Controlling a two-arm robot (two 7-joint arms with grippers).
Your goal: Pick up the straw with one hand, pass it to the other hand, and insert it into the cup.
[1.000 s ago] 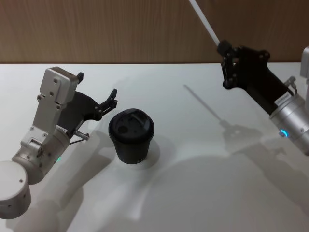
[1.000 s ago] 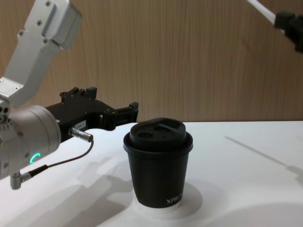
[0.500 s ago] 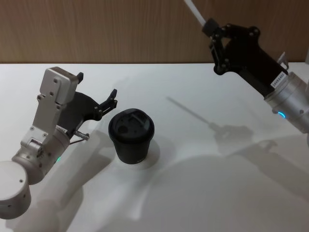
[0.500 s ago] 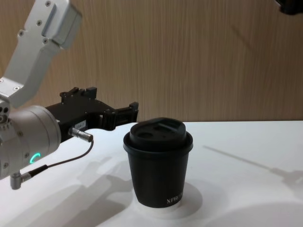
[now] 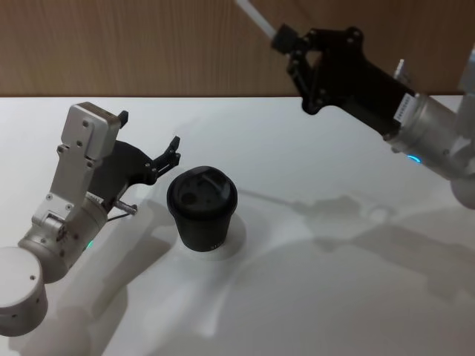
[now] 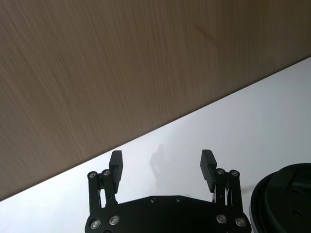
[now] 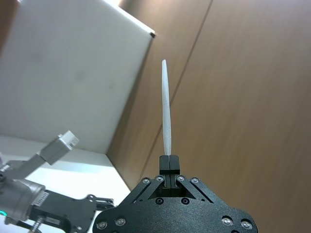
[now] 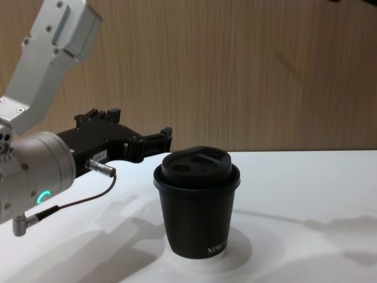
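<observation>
The black lidded cup (image 5: 202,209) (image 8: 197,203) stands upright on the white table, slightly left of centre. My right gripper (image 5: 283,38) (image 7: 168,165) is raised high above the table's far side, shut on the thin white straw (image 7: 165,111) (image 5: 254,13), which sticks out past its tips toward the wall. My left gripper (image 5: 148,141) (image 6: 163,165) hovers open just left of the cup, empty, its fingers (image 8: 154,141) level with the lid. A curved edge of the cup's lid (image 6: 284,194) shows in the left wrist view.
A wood-panelled wall (image 5: 148,44) backs the white table (image 5: 312,297). A thin cable (image 8: 82,197) loops from the left wrist near the table surface. A white panel (image 7: 63,73) stands at the side of the table in the right wrist view.
My right gripper has swung left and upward with the straw, rising out of the chest view. The left arm and the cup have stayed still.
</observation>
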